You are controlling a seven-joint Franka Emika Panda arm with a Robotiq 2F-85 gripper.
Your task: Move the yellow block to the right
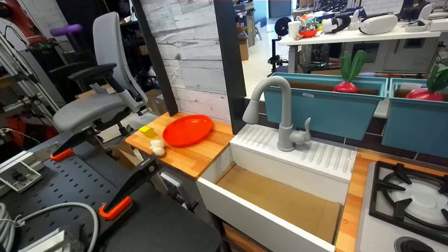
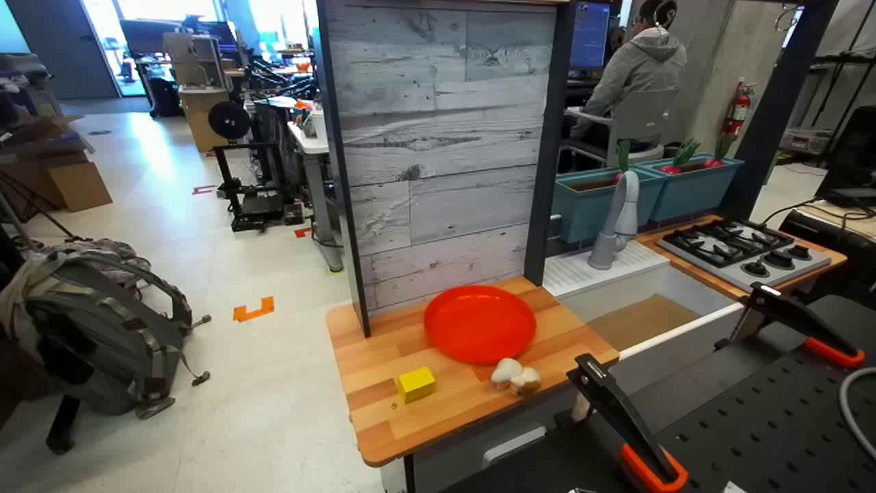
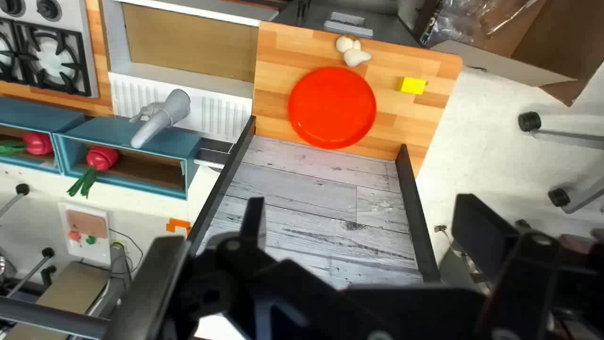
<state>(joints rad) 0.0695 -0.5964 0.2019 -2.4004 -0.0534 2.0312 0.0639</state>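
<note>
The small yellow block (image 1: pixel 147 131) sits on the wooden counter near its outer end, apart from the round orange-red plate (image 1: pixel 189 130). The block also shows in an exterior view (image 2: pixel 416 385) and in the wrist view (image 3: pixel 413 85), where it lies right of the plate (image 3: pixel 332 107). My gripper (image 3: pixel 361 197) shows only in the wrist view. Its two black fingers are wide apart with nothing between them. It is high above the scene, with the block well away from the fingertips. The arm and gripper are out of view in both exterior views.
A pale rounded object (image 2: pixel 514 376) lies beside the plate near the counter's front edge. A whitewashed wood panel (image 2: pixel 445 150) with dark posts stands behind the counter. A sink with a grey faucet (image 1: pixel 285 108), a stove (image 1: pixel 416 196) and teal planters (image 1: pixel 322 108) stand alongside.
</note>
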